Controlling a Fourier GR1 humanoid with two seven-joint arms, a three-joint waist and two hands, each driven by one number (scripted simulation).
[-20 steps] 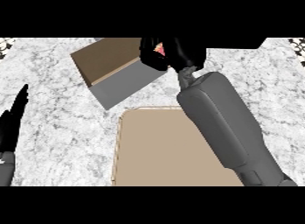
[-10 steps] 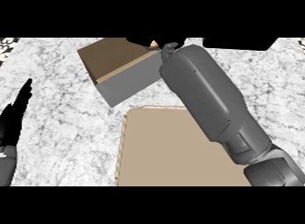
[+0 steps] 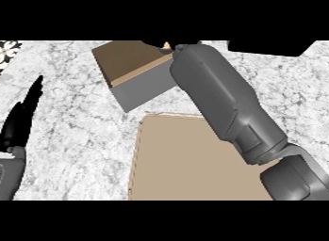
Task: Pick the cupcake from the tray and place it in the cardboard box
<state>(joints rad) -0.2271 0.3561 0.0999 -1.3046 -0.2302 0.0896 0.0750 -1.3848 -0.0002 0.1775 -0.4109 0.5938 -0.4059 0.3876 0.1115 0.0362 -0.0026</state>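
1. The right forearm (image 3: 226, 101) runs from the lower right of the head view up and across to the far edge of the counter (image 3: 76, 122), ending at the cardboard box (image 3: 135, 70).
2. The right hand itself is almost wholly hidden behind its own forearm and the top of the view. Only a dark sliver shows near the box's far corner, so whether its fingers are curled, spread or pinching cannot be told.
3. A small pale-orange tip (image 3: 167, 45) shows just above the wrist end of the forearm, over the box's far edge. It is probably part of the cupcake, but too little shows to be sure.
4. The tray (image 3: 181, 164) lies in the near middle of the counter, its tan surface bare where it can be seen. The forearm covers its right side, so that part cannot be checked.
5. The box stands tilted relative to the tray, just beyond the tray's far left corner, with a brown inner face and a grey side wall showing.
6. The left hand (image 3: 20, 122) rests at the view's left edge, fingers straight and together, pointing up, well apart from box and tray.
7. Judged from this, the pick looks done and the carry to the box is at its end. What remains is setting the cupcake inside the box, letting go, and drawing the arm back.
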